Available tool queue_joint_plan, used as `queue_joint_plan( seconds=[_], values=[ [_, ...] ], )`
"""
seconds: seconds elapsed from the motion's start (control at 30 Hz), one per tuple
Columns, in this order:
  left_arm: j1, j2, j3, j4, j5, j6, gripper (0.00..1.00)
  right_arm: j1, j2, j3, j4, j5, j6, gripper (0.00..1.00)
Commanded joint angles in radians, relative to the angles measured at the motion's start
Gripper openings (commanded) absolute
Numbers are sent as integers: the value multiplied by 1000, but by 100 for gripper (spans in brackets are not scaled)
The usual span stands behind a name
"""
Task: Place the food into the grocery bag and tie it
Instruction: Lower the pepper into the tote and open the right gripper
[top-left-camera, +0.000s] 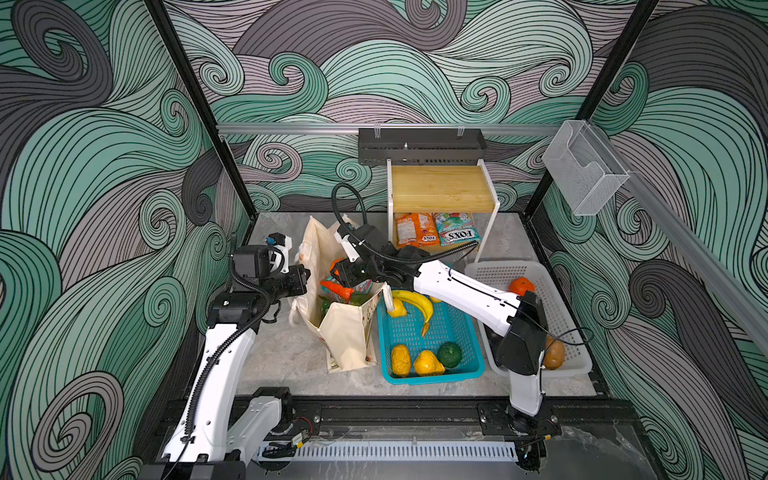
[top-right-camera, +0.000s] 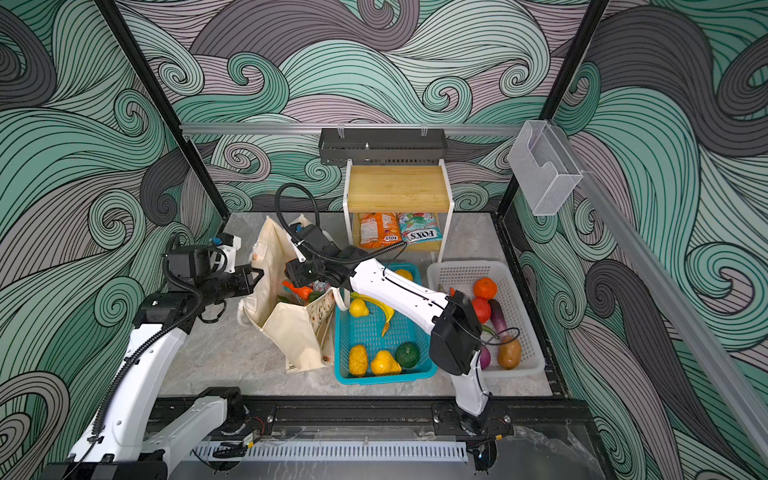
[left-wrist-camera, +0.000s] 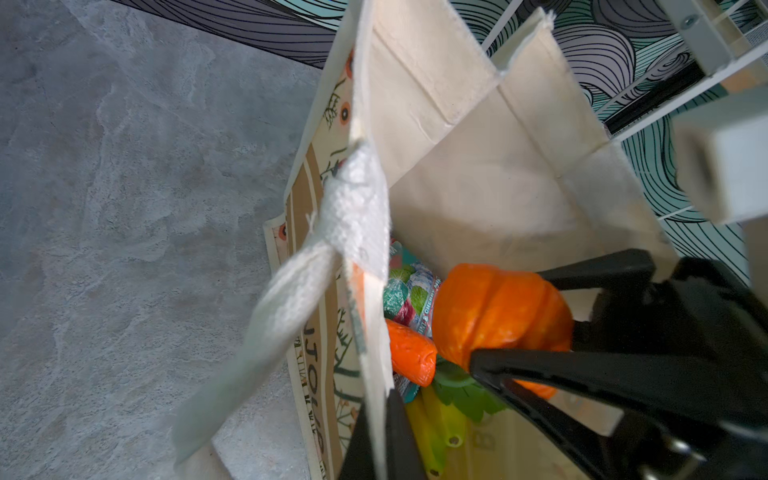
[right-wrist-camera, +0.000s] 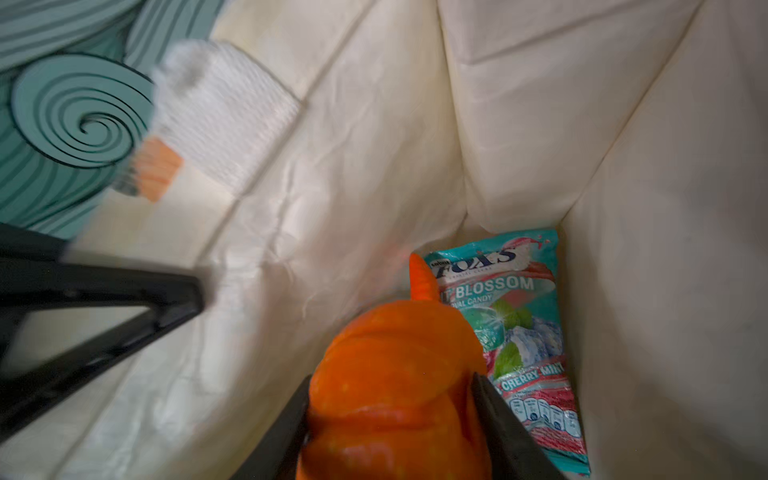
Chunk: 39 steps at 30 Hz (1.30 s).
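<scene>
While your left end effector (top-left-camera: 305, 273), jaws shut, pinches the grocery bag (top-left-camera: 345, 336) rim near a rope handle (left-wrist-camera: 291, 299), your right end effector (right-wrist-camera: 392, 380) sits partly open inside the bag, clamped on a ribbed orange fruit (right-wrist-camera: 395, 415). Just beyond its tips: carrot (left-wrist-camera: 411, 353), bananas (left-wrist-camera: 432, 419) & teal-red snack pkt (right-wrist-camera: 519, 332), lying deeper in the bag.

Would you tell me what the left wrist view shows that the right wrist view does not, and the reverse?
Only the left wrist view: the grey tabletop, the printed outside of the grocery bag, and yellow bananas inside it. Only the right wrist view: the readable FOX'S name on the candy packet. Both: the bag's cream inside, the carrot, and the right gripper shut on the orange ridged fruit.
</scene>
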Motion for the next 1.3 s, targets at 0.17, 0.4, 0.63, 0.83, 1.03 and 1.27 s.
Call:
queue_joint_plan(
  seconds=[0.17,0.4,0.63,0.83,1.03,1.27],
  values=[
    [-5,-27,0,32,-5,8,0,20,113,90,-148,81,-99,41],
    [-3,-25,0,33,-1,6,0,20,188,90,-154,62,-137,48],
    [1,-25,0,31,-11,6,0,21,268,154,-207,23,-119,55],
    [4,-20,0,26,-21,5,0,20,282,215,-209,-16,-108,67],
    [7,-22,0,25,-26,3,0,20,268,299,-225,-36,-97,79],
    [14,-24,3,8,-87,-4,0,22,124,283,-225,-28,-90,99]
  ],
)
